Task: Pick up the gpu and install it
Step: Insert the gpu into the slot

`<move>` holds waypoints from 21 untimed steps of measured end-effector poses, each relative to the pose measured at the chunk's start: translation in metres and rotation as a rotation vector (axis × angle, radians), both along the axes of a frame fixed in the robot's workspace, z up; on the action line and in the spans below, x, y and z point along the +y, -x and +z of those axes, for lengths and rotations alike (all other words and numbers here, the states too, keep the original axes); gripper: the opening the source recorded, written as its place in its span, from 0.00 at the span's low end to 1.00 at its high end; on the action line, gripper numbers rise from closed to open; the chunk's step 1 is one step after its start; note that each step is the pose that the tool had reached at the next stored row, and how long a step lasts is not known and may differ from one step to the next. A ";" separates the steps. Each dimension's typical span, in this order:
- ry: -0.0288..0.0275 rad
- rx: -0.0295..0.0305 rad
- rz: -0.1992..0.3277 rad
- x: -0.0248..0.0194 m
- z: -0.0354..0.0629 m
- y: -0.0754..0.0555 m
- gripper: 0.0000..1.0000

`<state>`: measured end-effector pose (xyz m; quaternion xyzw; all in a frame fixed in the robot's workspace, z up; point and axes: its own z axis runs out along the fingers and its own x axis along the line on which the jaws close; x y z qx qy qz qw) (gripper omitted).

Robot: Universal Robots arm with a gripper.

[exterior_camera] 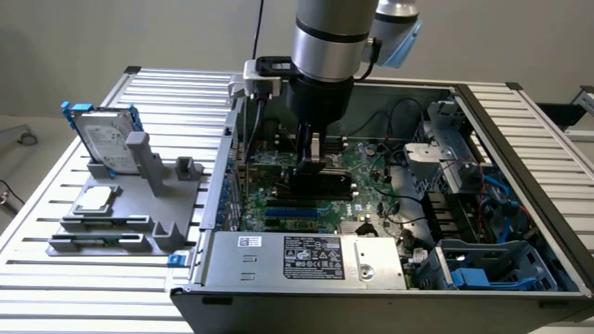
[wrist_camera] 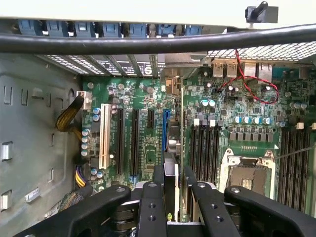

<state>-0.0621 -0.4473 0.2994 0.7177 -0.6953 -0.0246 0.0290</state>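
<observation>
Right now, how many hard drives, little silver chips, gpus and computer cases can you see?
hard drive: 1, standing on the gray stand
silver chip: 1, lying on the same stand
gpu: 1, held in the gripper inside the case
computer case: 1, open on top
Total: 4

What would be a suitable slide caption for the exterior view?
End effector holding the gpu on edge over the motherboard inside the open computer case.
</observation>
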 end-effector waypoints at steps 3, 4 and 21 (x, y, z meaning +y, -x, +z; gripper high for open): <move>-0.0003 -0.0053 -0.003 0.0000 -0.0020 0.002 0.26; -0.0002 -0.0081 -0.004 -0.0003 -0.0028 0.002 0.26; -0.0004 -0.0208 -0.006 -0.0098 -0.0117 0.009 0.26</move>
